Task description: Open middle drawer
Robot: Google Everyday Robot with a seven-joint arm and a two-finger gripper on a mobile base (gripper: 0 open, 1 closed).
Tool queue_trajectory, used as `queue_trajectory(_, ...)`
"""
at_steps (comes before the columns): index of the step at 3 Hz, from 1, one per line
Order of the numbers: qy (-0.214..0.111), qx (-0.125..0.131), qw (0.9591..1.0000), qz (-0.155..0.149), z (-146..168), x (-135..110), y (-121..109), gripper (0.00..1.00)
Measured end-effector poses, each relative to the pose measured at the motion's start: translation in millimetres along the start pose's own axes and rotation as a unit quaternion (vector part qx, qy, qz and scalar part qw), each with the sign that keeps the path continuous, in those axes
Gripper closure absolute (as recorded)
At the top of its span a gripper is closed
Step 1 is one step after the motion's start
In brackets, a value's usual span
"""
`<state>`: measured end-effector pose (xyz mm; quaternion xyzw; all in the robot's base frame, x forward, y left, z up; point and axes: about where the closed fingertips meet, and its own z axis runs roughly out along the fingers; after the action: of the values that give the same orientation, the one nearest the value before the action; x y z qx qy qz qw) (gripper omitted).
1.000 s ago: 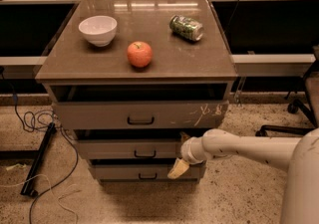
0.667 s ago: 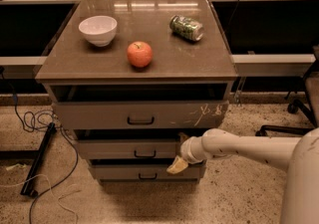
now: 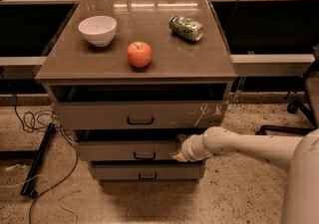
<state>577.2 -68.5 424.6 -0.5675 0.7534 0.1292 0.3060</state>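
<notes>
The middle drawer is a plain grey-brown front with a small black pull handle. It sits between the scratched top drawer and the lowest drawer, and stands out slightly, with a dark gap above it. My gripper is at the end of the pale arm coming in from the right. It is against the right part of the middle drawer's front, to the right of the handle.
On the cabinet top are a white bowl, a red apple and a green can lying on its side. Black cables and a bar lie on the floor at left. A chair base stands at right.
My gripper has partly closed at the front of the middle drawer. The middle drawer has come out slightly; the other drawers and the things on top have not visibly moved.
</notes>
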Motion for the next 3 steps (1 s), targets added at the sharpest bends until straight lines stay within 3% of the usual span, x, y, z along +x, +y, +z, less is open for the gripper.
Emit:
queue_trajectory(1, 0.0, 0.0, 1.0, 0.0, -4.8, -3.9, -2.3, 0.89)
queue_trajectory(2, 0.0, 0.0, 1.0, 0.0, -8.6, -7.1, -3.6, 1.0)
queue_trajectory(3, -0.008, 0.013, 0.9999, -0.002, -19.8, -14.7, -3.6, 1.0)
